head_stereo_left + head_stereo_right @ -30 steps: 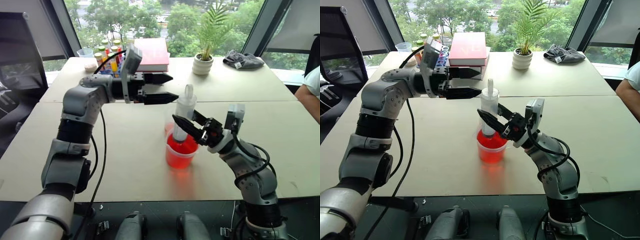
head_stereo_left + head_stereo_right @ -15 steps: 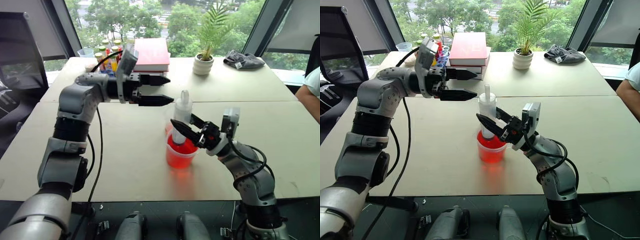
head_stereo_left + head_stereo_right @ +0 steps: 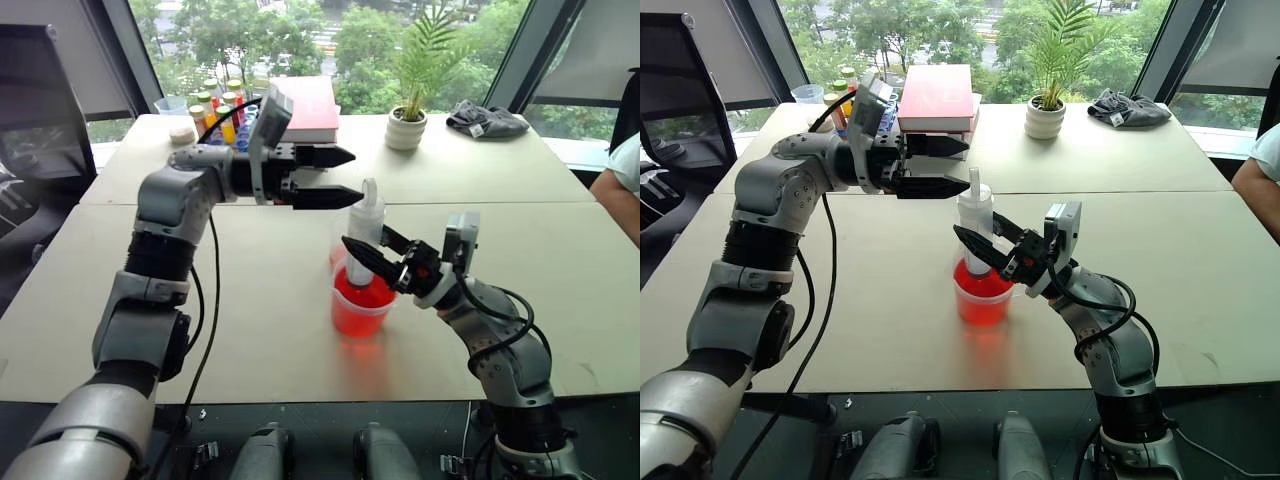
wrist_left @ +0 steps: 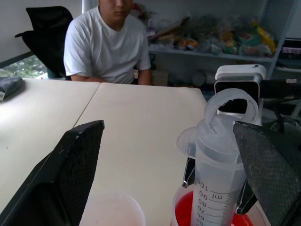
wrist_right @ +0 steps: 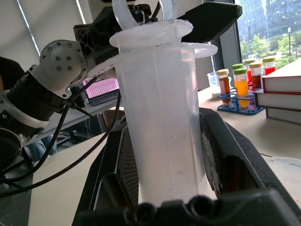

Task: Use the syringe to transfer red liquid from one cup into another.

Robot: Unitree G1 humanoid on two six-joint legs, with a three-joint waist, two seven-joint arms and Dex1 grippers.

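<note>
One syringe (image 3: 366, 235) is standing upright in the wide cup (image 3: 361, 305) of red liquid (image 3: 365, 297), its ring-topped plunger poking up above the rim, and the right gripper (image 3: 372, 252) is clamping its two black fingers tight around the barrel just above the cup's lip. From the right wrist view, the barrel is sitting squarely between both pads (image 5: 126, 176), no gap either side. The left gripper (image 3: 343, 176) is hanging level just beside the plunger top, its two fingers spread wide but not fully and gripping nothing; in the left wrist view the plunger ring (image 4: 230, 110) is standing just beyond the tip of the right-hand finger without touching it. Three cups are on the table (image 3: 250, 300): the wide red one with the syringe in it, one smaller clear cup (image 4: 112, 213) just beside it, partly hidden behind the syringe from the head views, and another clear one at the back by the tube rack. Farther back, one rack of coloured tubes (image 3: 222, 112) is standing next to one stack of red books (image 3: 305, 108), with one potted plant (image 3: 412, 95) and one crumpled grey cloth (image 3: 485, 121) along the window side. One person in a white T-shirt (image 4: 107, 44) is sitting at the right end of the table.
</note>
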